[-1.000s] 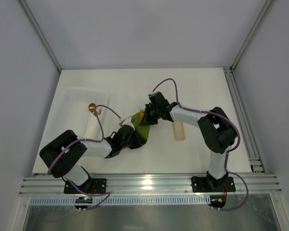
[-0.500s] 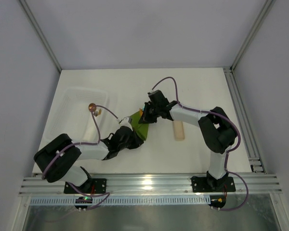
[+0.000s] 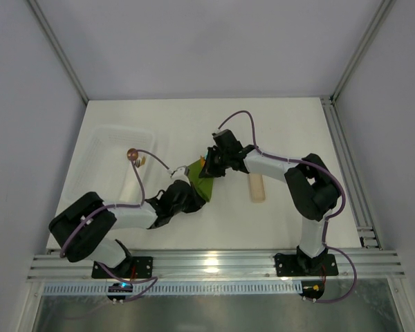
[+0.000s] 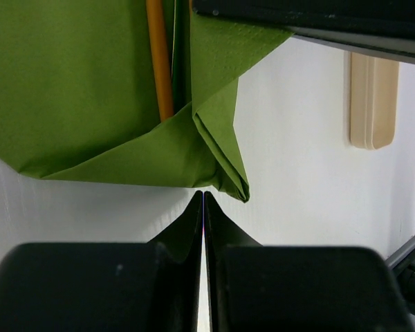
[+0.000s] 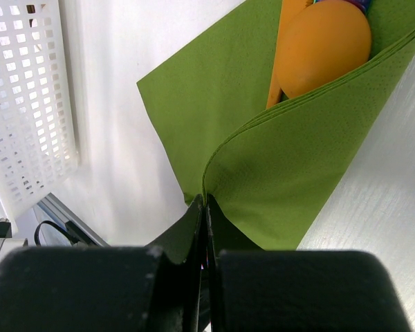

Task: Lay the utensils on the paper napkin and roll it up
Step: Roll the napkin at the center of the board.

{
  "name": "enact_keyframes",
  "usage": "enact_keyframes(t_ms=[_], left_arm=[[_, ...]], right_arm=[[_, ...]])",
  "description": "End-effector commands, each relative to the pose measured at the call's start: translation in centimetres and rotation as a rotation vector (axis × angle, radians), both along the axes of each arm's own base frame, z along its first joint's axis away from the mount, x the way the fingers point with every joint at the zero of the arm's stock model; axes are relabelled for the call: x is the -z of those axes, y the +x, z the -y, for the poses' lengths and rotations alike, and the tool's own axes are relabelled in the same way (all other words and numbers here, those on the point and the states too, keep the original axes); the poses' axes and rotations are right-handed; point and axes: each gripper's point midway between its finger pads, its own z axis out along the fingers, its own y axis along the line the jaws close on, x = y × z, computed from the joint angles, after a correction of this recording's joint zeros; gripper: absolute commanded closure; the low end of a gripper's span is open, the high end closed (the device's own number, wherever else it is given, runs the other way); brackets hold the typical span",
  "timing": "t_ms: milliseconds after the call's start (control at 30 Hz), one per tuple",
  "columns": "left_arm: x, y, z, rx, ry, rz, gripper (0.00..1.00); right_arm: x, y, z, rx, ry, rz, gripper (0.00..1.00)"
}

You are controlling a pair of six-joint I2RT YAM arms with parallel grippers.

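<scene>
The olive-green paper napkin [image 3: 202,182] lies mid-table, folded over the utensils. In the left wrist view an orange rod [image 4: 159,62] shows inside the napkin [image 4: 76,90], and my left gripper [image 4: 203,194] is shut and empty, its tips at the folded near edge. In the right wrist view the orange utensil's rounded head [image 5: 325,45] sits in the fold beside a sliver of iridescent metal [image 5: 346,4]. My right gripper [image 5: 205,201] is shut on the lifted edge of the napkin [image 5: 290,173]. From above, the left gripper [image 3: 187,191] and right gripper [image 3: 209,168] flank the napkin.
A white lattice tray [image 3: 109,138] stands at the left, also in the right wrist view [image 5: 31,104], with a small copper-coloured round thing [image 3: 132,153] at its right side. A flat beige wooden piece [image 3: 256,187] lies right of the napkin, also in the left wrist view [image 4: 373,97].
The left arm's elbow has swung a little left and down, while its gripper stays at the napkin's near edge. The right gripper keeps its grip, barely moving.
</scene>
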Motion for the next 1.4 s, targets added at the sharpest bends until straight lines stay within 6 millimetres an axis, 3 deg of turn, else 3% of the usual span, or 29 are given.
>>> enact_keyframes(t_ms=[0, 767, 1067, 1367], left_arm=[[-2.2, 1.6, 1.4, -0.001, -0.044, 0.079, 1.00], [-0.7, 1.9, 2.5, 0.014, -0.064, 0.058, 1.00], [-1.9, 1.7, 1.0, -0.020, -0.054, 0.092, 1.00], [-2.0, 2.3, 2.2, 0.004, -0.073, 0.107, 1.00]], right_arm=[[-2.2, 0.9, -0.6, -0.001, 0.038, 0.045, 0.96], [-2.1, 0.8, -0.8, -0.005, 0.045, 0.034, 0.96], [-2.2, 0.7, -0.8, -0.007, 0.045, 0.038, 0.96], [-2.4, 0.6, -0.7, -0.005, 0.048, 0.034, 0.96]])
